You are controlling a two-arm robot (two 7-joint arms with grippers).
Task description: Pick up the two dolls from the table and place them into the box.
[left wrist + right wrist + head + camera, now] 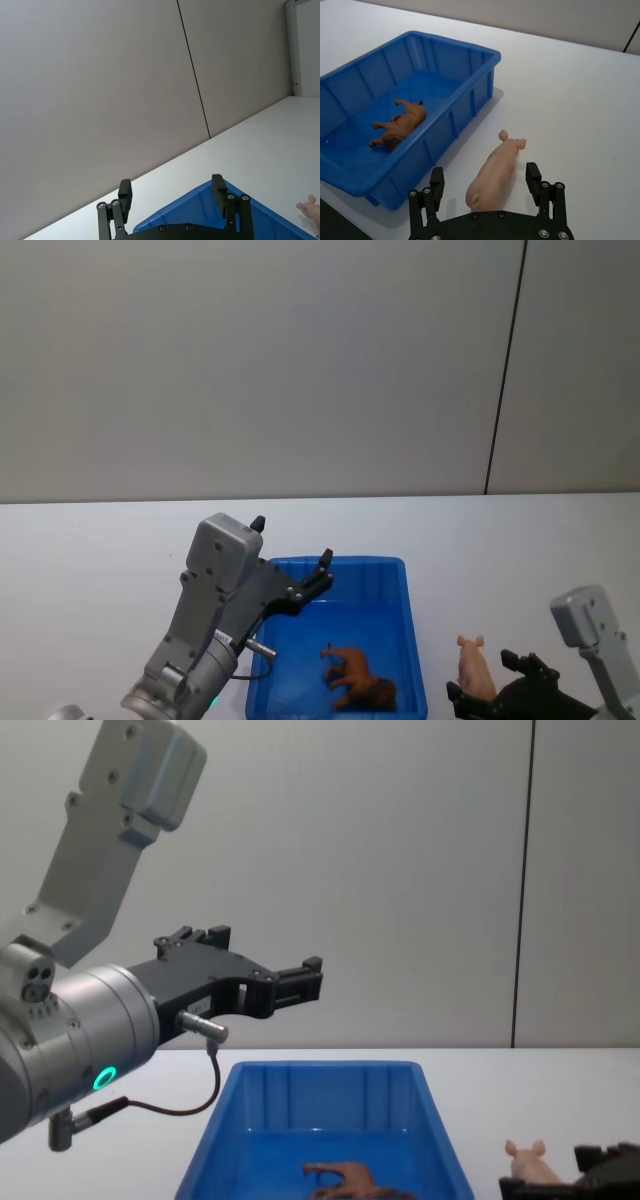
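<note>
Head view: brown doll [362, 682] lying in the blue box [340, 562]; pink pig [475, 665] on the white counter [100, 540] just right of it; left end effector [292, 540] wide open, empty, above the box. Right wrist view: right end effector [485, 172] open astride the pig, not gripping; second pick seemingly in hand, next needing closure, lift, carry over the rim. Chest view: grey panelled wall [400, 870] behind.

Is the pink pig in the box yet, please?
Not yet: the pig is on the table beside the box, right gripper open around it.
</note>
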